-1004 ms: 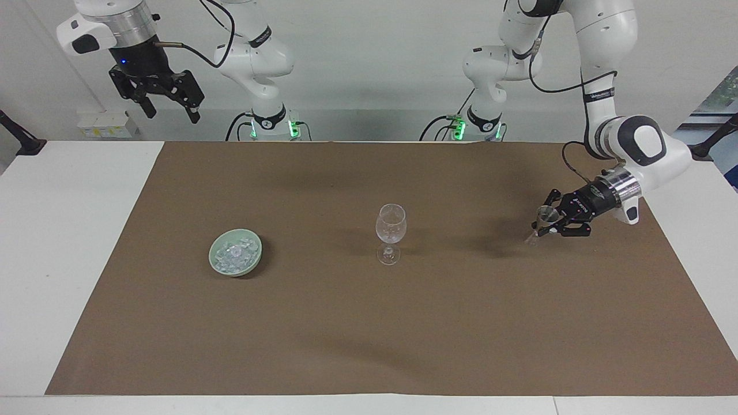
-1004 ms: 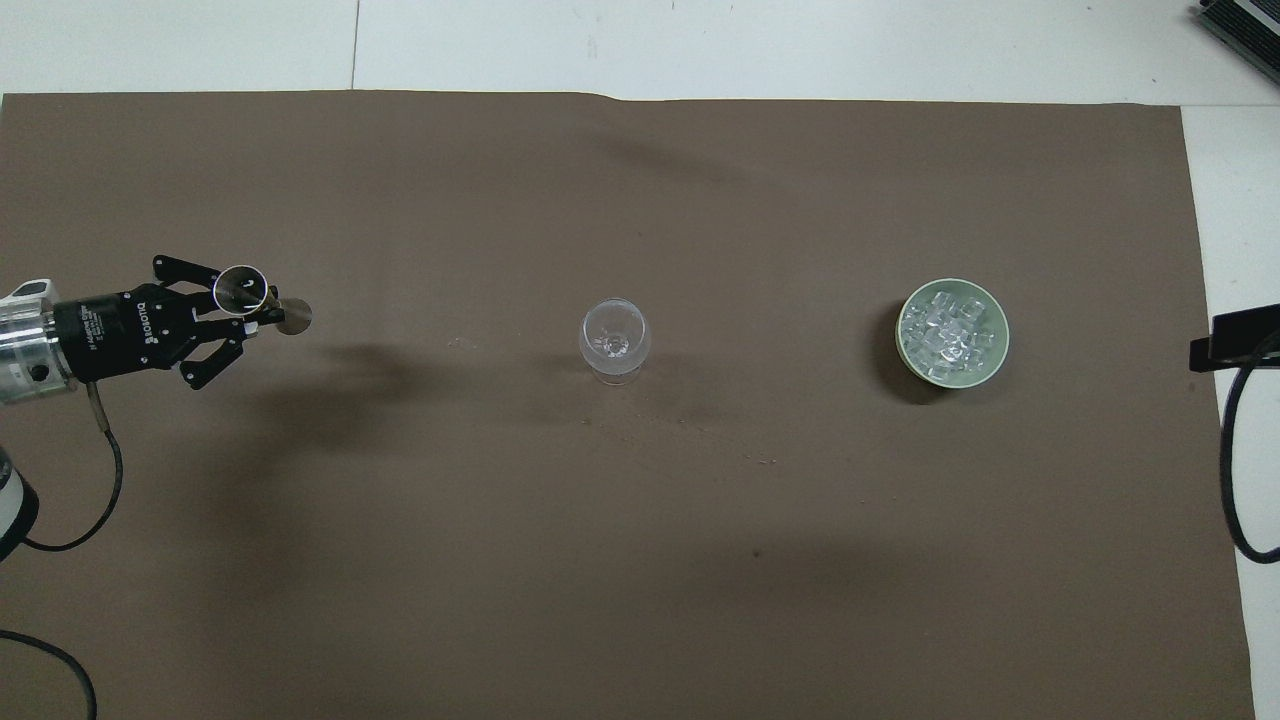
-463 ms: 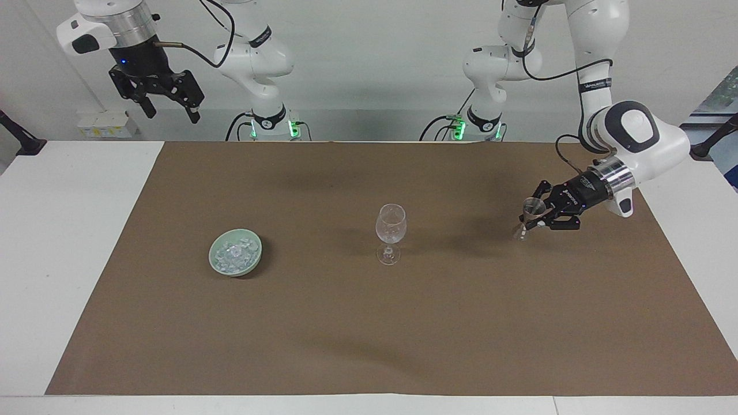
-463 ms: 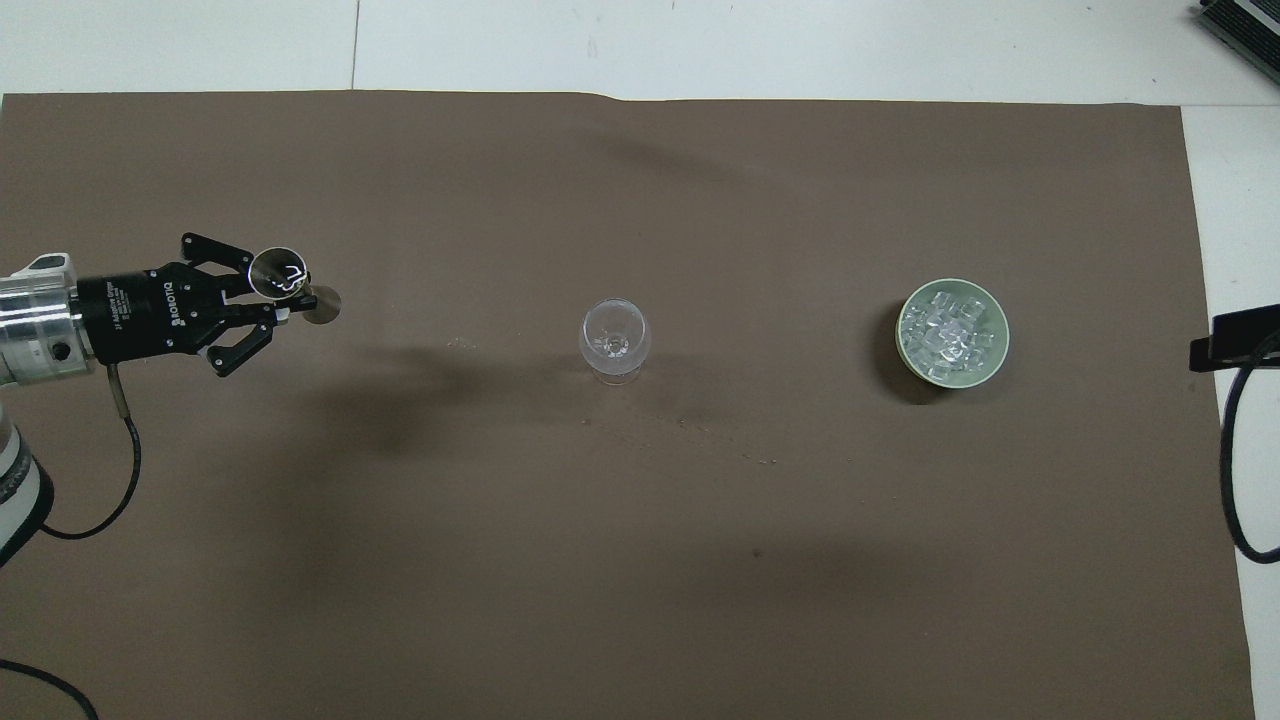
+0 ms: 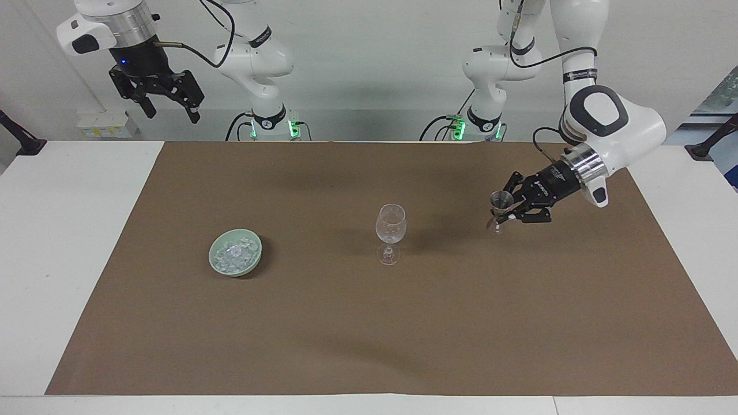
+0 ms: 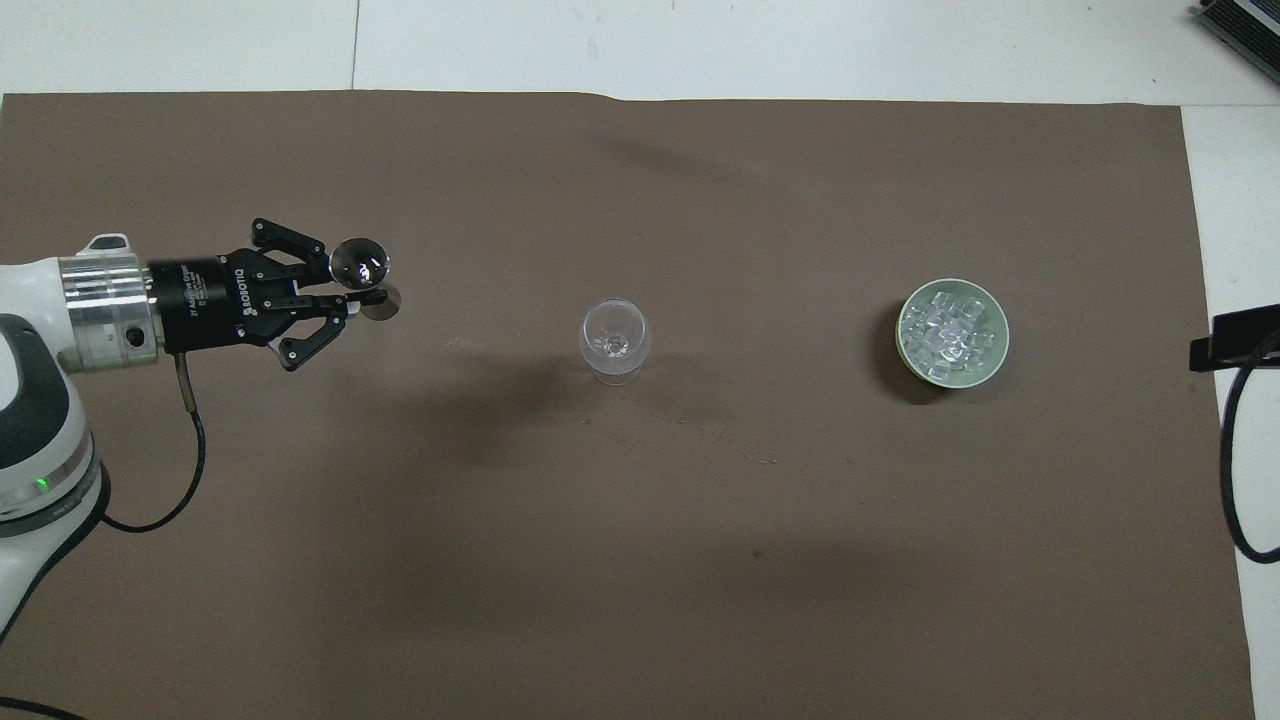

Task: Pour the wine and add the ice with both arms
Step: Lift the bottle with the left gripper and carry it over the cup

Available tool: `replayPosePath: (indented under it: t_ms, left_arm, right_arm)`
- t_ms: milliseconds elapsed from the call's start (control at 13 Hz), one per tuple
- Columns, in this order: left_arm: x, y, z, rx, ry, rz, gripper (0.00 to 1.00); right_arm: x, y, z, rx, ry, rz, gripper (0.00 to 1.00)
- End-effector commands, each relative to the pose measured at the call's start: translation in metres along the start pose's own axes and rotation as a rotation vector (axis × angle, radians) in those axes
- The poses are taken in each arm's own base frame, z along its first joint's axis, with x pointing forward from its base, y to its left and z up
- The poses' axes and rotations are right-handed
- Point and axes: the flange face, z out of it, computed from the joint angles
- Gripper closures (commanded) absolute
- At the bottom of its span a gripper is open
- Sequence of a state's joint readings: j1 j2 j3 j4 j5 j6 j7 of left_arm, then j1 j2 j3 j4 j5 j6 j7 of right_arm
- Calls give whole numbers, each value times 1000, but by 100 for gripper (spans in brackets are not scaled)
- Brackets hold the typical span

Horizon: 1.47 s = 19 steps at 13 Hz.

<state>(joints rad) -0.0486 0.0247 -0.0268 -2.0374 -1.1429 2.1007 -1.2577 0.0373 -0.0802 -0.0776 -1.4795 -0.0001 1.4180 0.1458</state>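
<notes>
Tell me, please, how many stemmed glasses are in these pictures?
1. One stemmed glass stands upright on the brown mat, mid-table. A small metal jigger is held in the left gripper, shut on its waist, above the mat toward the left arm's end.

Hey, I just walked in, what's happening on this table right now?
The left gripper is shut on a small metal jigger, holding it in the air above the brown mat, toward the left arm's end of the table. A wine glass stands upright mid-mat. The ice sits in a pale green bowl toward the right arm's end. The right gripper waits open, raised high.
</notes>
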Motion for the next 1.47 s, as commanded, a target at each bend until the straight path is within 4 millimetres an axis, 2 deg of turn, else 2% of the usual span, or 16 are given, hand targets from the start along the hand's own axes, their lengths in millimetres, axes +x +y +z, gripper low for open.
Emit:
replayPosePath:
  t_ms: [0, 154, 540, 926, 1390]
  left_arm:
    - [-28, -14, 16, -34, 38, -7, 100]
    - [-45, -25, 39, -62, 56, -17, 100]
    - [-74, -52, 81, -85, 116, 13, 100]
    - [-91, -69, 102, -106, 181, 64, 100]
    - [-114, -84, 124, -128, 357, 156, 100]
  right_arm:
    - [-4, 2, -1, 21, -3, -17, 0]
    - [-4, 2, -1, 21, -2, -17, 0]
    - [-4, 2, -1, 21, -2, -17, 0]
    - [-4, 2, -1, 21, -2, -17, 0]
    - [-4, 2, -1, 21, -2, -16, 0]
